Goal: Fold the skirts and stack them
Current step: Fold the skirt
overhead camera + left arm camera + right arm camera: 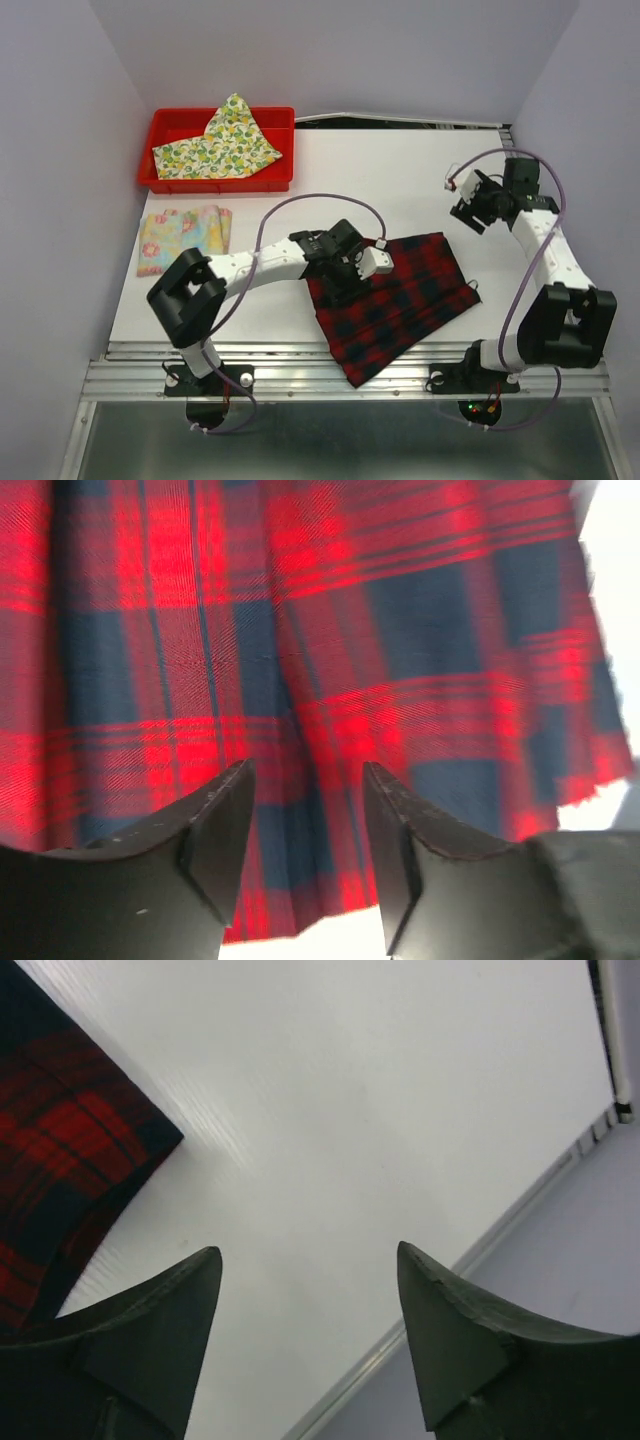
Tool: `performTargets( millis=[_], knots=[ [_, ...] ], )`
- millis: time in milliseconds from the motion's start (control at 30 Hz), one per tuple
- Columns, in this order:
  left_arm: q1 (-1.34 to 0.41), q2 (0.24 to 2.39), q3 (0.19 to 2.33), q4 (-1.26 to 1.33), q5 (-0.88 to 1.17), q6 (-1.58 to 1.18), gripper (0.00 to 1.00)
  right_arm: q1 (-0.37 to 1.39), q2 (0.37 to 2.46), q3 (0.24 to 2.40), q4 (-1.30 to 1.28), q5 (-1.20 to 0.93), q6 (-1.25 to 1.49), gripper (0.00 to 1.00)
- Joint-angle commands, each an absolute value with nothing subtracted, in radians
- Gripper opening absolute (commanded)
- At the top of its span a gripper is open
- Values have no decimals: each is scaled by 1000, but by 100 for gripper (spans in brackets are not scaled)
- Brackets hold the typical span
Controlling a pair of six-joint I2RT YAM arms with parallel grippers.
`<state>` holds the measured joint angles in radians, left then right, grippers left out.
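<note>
plaid skirt (pixel 400 300) spread flat, lower centre of top view | left gripper (pixel 305 780) over its upper-left edge, jaws partly apart, gripping nothing | right gripper (pixel 308 1260) upper right, wide apart, empty, skirt well clear

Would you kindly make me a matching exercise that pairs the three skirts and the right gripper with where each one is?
1. plaid skirt
2. lemon skirt
3. floral skirt
4. right gripper

A. open above bare table
B. in the red tray
C. spread beneath the left gripper
D. on the table, on the near side of the tray

Pairs: 1-C, 2-B, 3-D, 4-A.
</note>
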<state>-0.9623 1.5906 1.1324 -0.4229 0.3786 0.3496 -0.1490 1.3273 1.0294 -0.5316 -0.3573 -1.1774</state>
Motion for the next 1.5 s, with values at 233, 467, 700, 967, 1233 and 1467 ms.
performTargets(
  millis=[233,467,700,967,1233,1467],
  knots=[
    [-819,1891,1302,-477,237,472,52,60,1560,1163,-638,-514,-948,63],
    [-686,2132,1662,-546,141,624,52,72,1655,1065,-580,-419,-965,59],
    [-572,2440,2302,-583,120,531,54,133,1591,957,-641,-407,-882,56],
    [-443,2084,2052,-332,472,117,61,282,1595,1003,-618,-508,-320,59],
    [-374,1562,1295,-77,603,-225,54,282,1525,1186,-485,-278,-40,69],
    [-383,1514,994,101,633,-457,36,362,1618,1374,-555,-241,83,64]
  ],
)
